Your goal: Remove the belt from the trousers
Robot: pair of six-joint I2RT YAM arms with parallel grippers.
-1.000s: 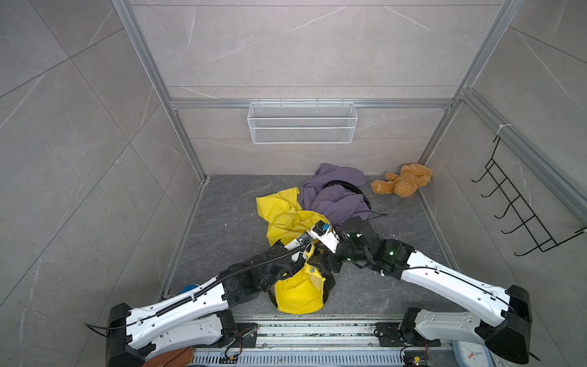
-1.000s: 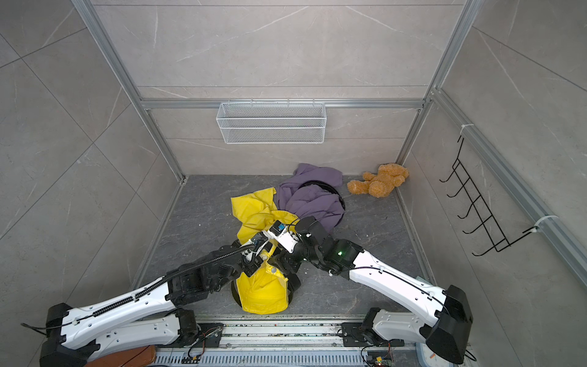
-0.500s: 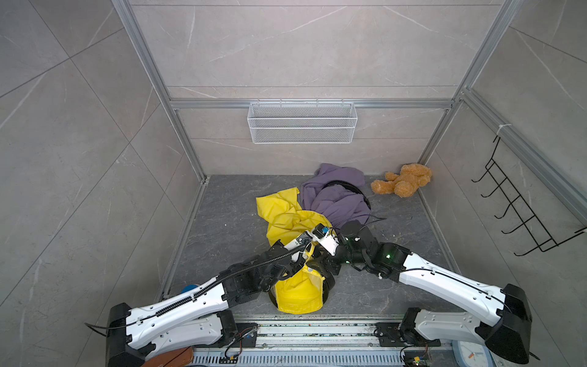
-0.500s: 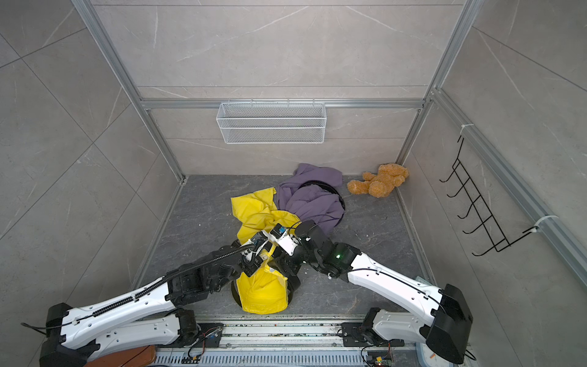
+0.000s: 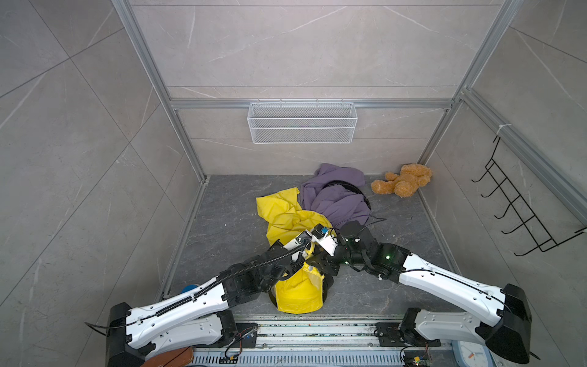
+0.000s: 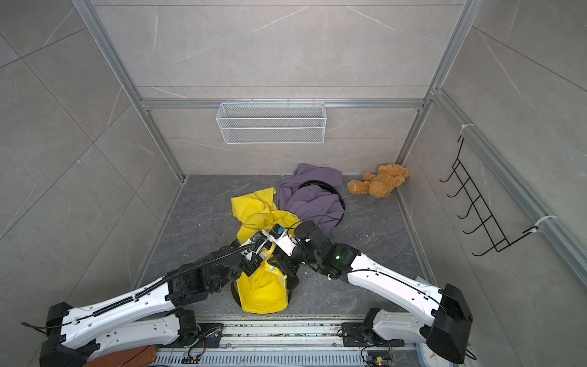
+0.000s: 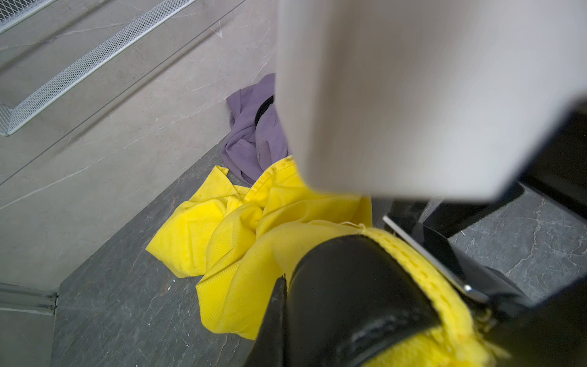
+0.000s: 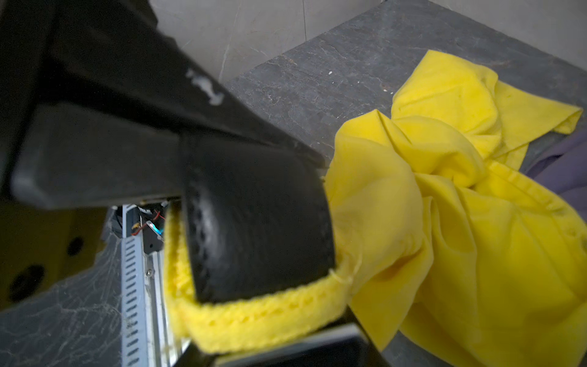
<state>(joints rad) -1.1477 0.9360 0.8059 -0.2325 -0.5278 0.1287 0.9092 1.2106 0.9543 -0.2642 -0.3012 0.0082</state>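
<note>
One black belt [image 8: 254, 222], yellow trousers [image 5: 287, 219]

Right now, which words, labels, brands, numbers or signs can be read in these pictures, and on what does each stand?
No text can be read in any view.
Clock: the marks on its face are too small to read.
Blue tag on a robot wrist: too small to read.
Trousers and belt: no label or brand shows.
</note>
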